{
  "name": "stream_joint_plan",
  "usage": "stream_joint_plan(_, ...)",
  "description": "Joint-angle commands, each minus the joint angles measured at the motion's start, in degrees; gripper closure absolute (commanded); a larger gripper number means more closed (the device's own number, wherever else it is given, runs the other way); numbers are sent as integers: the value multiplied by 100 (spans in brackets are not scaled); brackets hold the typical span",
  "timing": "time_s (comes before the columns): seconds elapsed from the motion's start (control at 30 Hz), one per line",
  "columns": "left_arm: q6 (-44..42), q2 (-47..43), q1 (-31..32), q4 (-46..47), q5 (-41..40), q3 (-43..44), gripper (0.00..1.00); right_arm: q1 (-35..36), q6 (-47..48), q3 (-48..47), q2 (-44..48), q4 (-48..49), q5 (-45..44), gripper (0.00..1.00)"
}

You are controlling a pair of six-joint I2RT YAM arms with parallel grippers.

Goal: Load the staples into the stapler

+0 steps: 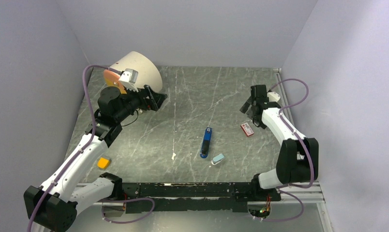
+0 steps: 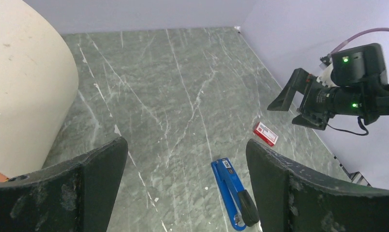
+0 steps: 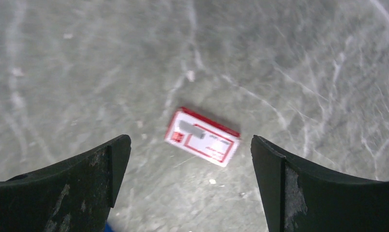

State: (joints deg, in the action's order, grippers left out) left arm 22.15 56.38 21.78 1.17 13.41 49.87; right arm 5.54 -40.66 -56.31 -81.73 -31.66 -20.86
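The blue and black stapler [image 1: 205, 142] lies flat at the table's middle, and its black end [image 2: 233, 195] shows low between my left fingers. Loose staples show in the right wrist view. A small red-and-white box [image 1: 247, 129] lies right of the stapler, with a small grey strip of staples on its top. My left gripper [image 1: 153, 99] hangs open high at the back left, far from the stapler, its fingers [image 2: 185, 145] wide apart and empty. My right gripper [image 1: 249, 113] hovers open just above the box [image 3: 202, 137], touching nothing. It also shows in the left wrist view, right gripper [image 2: 291, 108] over box [image 2: 265, 134].
A large cream cone-shaped shade [image 1: 139, 70] stands at the back left beside my left wrist. A small orange block [image 1: 103, 163] lies near the left arm. A light-blue and white oblong piece [image 1: 217, 158] sits just right of the stapler's near end. Lilac walls close in three sides.
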Motion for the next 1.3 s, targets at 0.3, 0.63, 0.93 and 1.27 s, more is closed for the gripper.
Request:
stream_joint_plan(0.3,5,174,-60,346,123,-114,3,-734,-899,513,-840,217,972,0)
stream_joint_plan(0.63,-10,257,-60,349,-46,-117,4,-736,-1167,477,-1084,319,1209,0)
stream_joint_plan(0.93,-22,278,-60,310,-79,-121,5,-720,-948,449,-1345,536,1498,3)
stream_joint_plan(1.27,-28,305,-60,179,-131,-83,6,-323,-454,50,-1667,395,1410,10)
